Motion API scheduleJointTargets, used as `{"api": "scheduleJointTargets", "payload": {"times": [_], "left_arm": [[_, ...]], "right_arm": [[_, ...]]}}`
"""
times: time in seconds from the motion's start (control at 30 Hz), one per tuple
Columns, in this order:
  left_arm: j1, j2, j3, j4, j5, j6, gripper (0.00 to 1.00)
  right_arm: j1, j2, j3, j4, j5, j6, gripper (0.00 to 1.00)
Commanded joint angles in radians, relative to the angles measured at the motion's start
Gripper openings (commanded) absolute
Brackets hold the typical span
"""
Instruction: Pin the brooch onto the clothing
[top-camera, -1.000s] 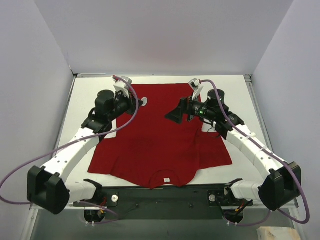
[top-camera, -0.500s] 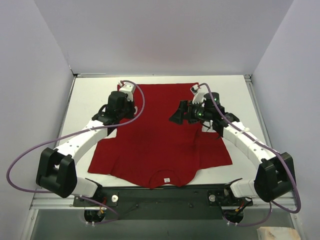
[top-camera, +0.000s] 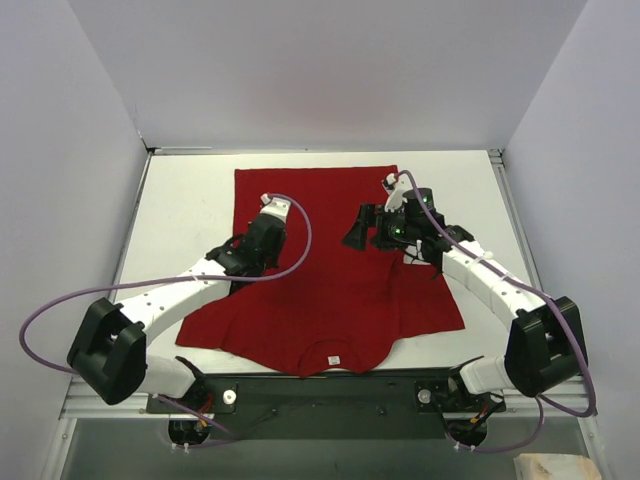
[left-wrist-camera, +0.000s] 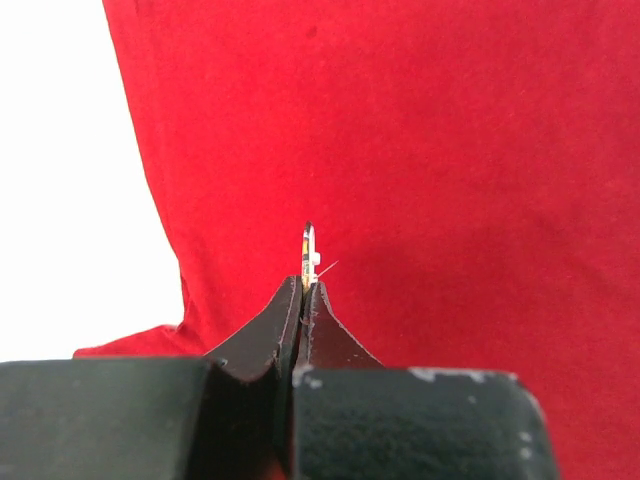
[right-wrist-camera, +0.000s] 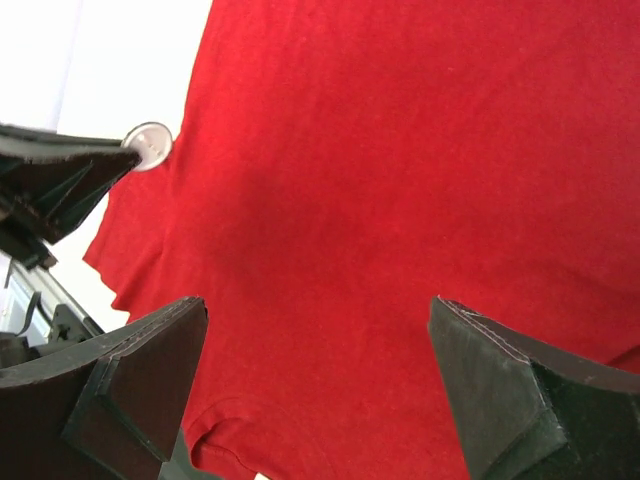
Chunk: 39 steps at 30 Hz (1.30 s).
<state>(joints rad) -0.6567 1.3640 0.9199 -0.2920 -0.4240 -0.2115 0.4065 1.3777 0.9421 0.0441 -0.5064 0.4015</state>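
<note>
The clothing is a red T-shirt (top-camera: 330, 270) spread flat on the white table, its collar and white label (top-camera: 334, 358) toward the near edge. My left gripper (left-wrist-camera: 303, 288) is shut on the brooch (left-wrist-camera: 309, 250), which shows edge-on as a thin gold sliver sticking up from the tips. It hovers over the shirt's left part (top-camera: 262, 240). In the right wrist view the brooch (right-wrist-camera: 148, 145) appears as a small pale disc at the left gripper's tips. My right gripper (right-wrist-camera: 318, 305) stands wide open over the shirt's middle (top-camera: 360, 230), with nothing between its fingers.
Bare white table (top-camera: 190, 200) lies left of the shirt and also to its right (top-camera: 470, 195). White walls enclose the table on three sides. The arm bases and a dark rail (top-camera: 330, 390) run along the near edge.
My left arm has swung from the shirt's back left corner toward the near side, carrying the brooch over the shirt. The right gripper has edged slightly rightward and stays open.
</note>
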Motion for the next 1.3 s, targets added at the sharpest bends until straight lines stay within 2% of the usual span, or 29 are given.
{"api": "scheduleJointTargets", "payload": {"times": [0.0, 0.17, 0.27, 0.7, 1.27], "left_arm": [[-0.069, 0.03, -0.015, -0.036, -0.151, -0.022, 0.0], [-0.168, 0.132, 0.01, -0.147, -0.303, -0.057, 0.0], [-0.192, 0.182, 0.016, -0.203, -0.363, -0.094, 0.0], [-0.207, 0.193, 0.005, -0.213, -0.386, -0.121, 0.0], [-0.231, 0.452, 0.209, -0.489, -0.515, -0.327, 0.0]], "right_arm": [[0.005, 0.006, -0.005, 0.005, 0.025, 0.02, 1.0], [0.003, 0.027, -0.014, 0.023, -0.023, 0.022, 1.0], [-0.001, 0.037, -0.009, 0.019, -0.009, 0.028, 1.0], [-0.032, 0.055, -0.022, -0.007, 0.068, 0.056, 1.0], [-0.104, 0.024, -0.055, -0.021, 0.112, 0.094, 1.0]]}}
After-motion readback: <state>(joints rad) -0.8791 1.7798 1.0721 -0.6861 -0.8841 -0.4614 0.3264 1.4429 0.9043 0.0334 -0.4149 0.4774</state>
